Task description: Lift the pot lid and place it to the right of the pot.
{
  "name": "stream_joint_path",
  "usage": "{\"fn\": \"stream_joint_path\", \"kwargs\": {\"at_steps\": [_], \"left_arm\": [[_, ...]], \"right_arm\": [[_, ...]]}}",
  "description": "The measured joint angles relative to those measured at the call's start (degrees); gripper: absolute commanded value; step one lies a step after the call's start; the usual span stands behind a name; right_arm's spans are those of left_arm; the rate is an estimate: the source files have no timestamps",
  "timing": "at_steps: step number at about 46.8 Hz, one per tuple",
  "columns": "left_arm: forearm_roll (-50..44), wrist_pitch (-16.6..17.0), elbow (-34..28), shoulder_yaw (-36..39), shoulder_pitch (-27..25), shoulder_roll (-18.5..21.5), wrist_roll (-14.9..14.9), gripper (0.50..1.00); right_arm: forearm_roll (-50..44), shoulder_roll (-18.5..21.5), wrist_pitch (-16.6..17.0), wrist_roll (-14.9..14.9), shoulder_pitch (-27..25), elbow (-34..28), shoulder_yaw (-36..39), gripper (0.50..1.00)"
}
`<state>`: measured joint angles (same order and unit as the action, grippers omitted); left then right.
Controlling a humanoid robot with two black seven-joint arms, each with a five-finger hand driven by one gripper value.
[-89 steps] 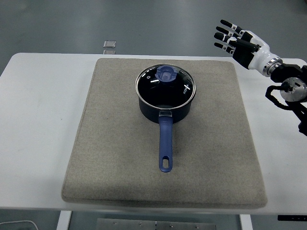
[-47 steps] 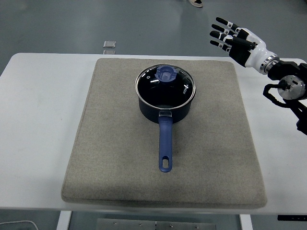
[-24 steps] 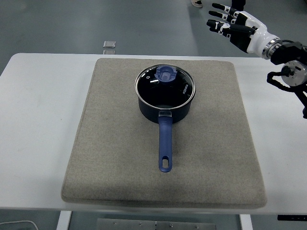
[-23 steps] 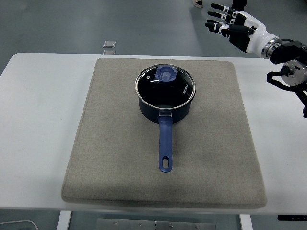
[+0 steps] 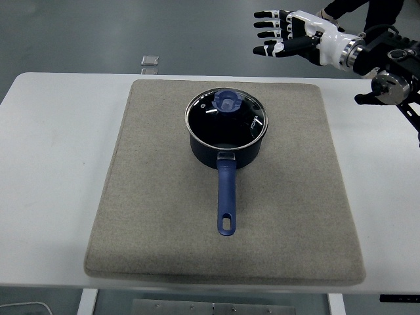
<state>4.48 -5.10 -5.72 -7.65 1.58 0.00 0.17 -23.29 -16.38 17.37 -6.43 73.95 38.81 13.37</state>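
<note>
**Right hand raised beyond the counter, lid seated on the pot**

At far left, past the back edge of the white counter (image 5: 52, 131), a small pale square object (image 5: 150, 61) lies on the grey floor. A grey felt mat (image 5: 157, 216) covers most of the counter's middle.

On the rear half of the mat stands the dark blue pot (image 5: 226, 146), upright, its blue handle (image 5: 226, 197) pointing toward the counter's near edge. The glass pot lid (image 5: 226, 116) sits flat on the pot's rim, closing it, with a blue knob (image 5: 227, 101) at its centre. The mat to the right of the pot is bare.

Further right and toward the back, my right hand (image 5: 295, 41) hangs in the air above the far edge of the counter, behind and to the right of the pot and well apart from the lid. Its fingers (image 5: 268, 31) are stretched out and spread, pointing left, tips separate from one another. They hold nothing and touch nothing. My black forearm slopes down and runs off the right edge.

A dark sleeve (image 5: 354, 8) of a person shows at the top edge, just behind my wrist.
</note>
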Motion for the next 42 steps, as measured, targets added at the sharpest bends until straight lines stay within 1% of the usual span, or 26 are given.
{"fn": "stream_joint_path", "kwargs": {"at_steps": [6, 13, 18, 23, 31, 36, 42], "left_arm": [[0.0, 0.0, 0.0, 0.0, 0.0, 0.0, 0.0, 1.0], [0.0, 0.0, 0.0, 0.0, 0.0, 0.0, 0.0, 1.0], [0.0, 0.0, 0.0, 0.0, 0.0, 0.0, 0.0, 1.0], [0.0, 0.0, 0.0, 0.0, 0.0, 0.0, 0.0, 1.0], [0.0, 0.0, 0.0, 0.0, 0.0, 0.0, 0.0, 1.0], [0.0, 0.0, 0.0, 0.0, 0.0, 0.0, 0.0, 1.0], [0.0, 0.0, 0.0, 0.0, 0.0, 0.0, 0.0, 1.0]], "right_arm": [[-5.4, -0.9, 0.1, -0.1, 2.2, 0.8, -3.4, 0.915], [-11.3, -1.5, 0.2, -0.2, 5.2, 4.0, -8.1, 0.915], [-14.2, -1.9, 0.2, -0.2, 7.9, 5.5, -11.7, 0.913], [-16.2, -1.8, 0.2, -1.2, 10.6, 6.8, -15.7, 0.913], [-20.2, -1.1, 0.9, -2.1, 14.0, 9.2, -21.5, 0.913], [-21.9, -0.3, 1.7, -2.2, 16.0, 9.7, -22.7, 0.915], [-22.8, 2.2, 1.9, -2.2, 17.9, 9.9, -25.3, 0.915]]}}
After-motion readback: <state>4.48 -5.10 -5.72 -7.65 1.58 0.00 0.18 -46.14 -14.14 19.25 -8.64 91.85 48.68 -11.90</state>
